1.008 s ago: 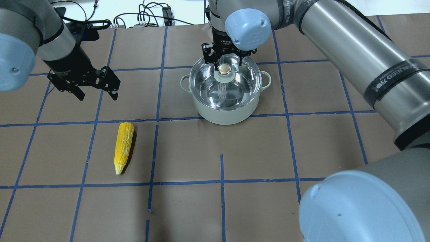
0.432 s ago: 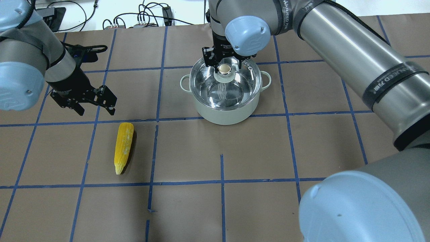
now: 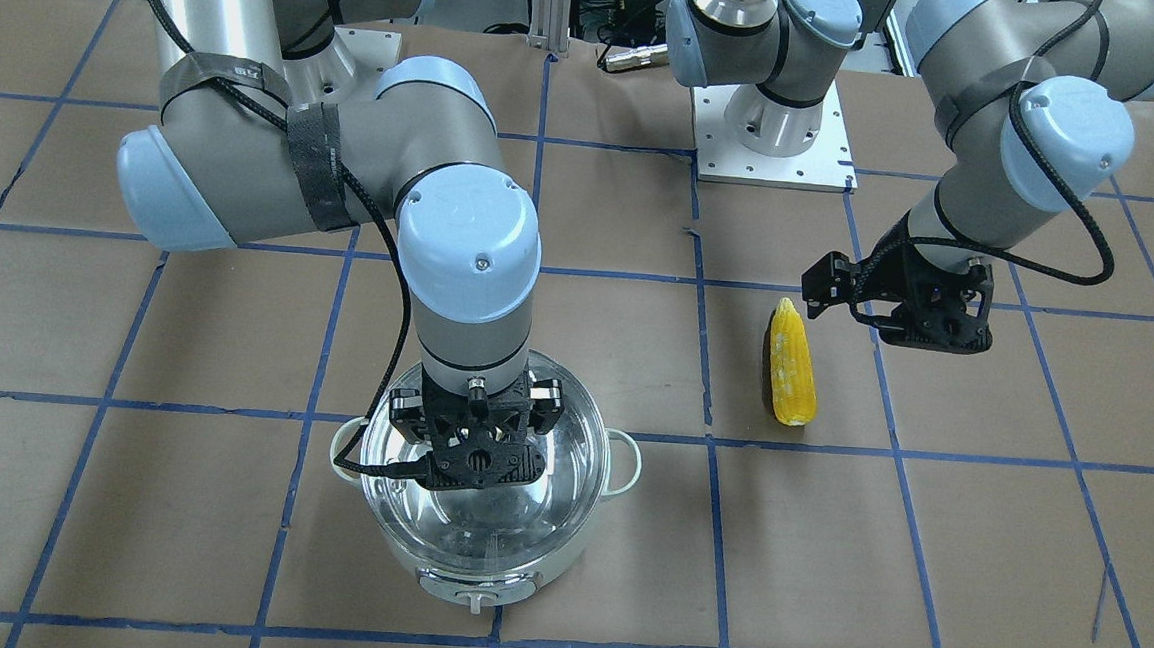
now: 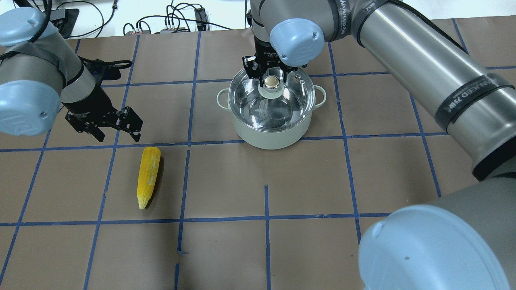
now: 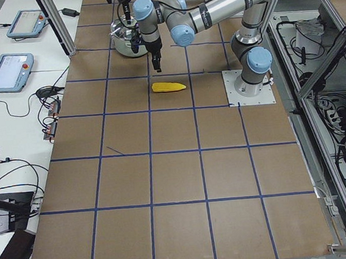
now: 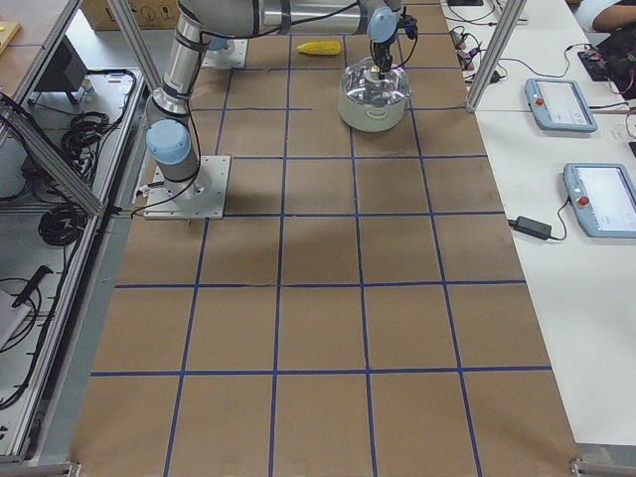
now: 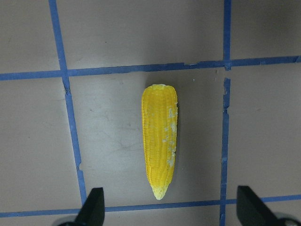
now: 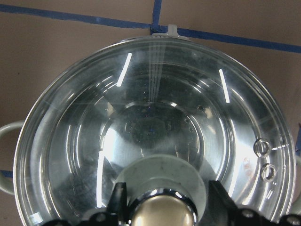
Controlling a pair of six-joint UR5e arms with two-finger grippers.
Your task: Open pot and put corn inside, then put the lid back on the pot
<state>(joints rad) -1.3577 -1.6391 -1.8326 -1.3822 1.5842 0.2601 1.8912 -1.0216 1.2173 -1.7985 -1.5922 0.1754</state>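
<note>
Yellow corn (image 7: 160,148) just ahead of wide-apart left jaws, seemingly untouched.

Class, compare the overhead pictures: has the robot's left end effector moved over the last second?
Yes. The left end effector has moved nearer the corn, almost reaching the blue tape line beyond its blunt end.

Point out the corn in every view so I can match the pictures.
Front-facing: corn right of centre.
Overhead: corn left of centre.
Exterior left: corn upper middle.
Exterior right: corn at the top edge, centre.
Left wrist: corn in the centre.
Right wrist: not in view.
Shared landmark: the pot, seen in every view but the left wrist's.
</note>
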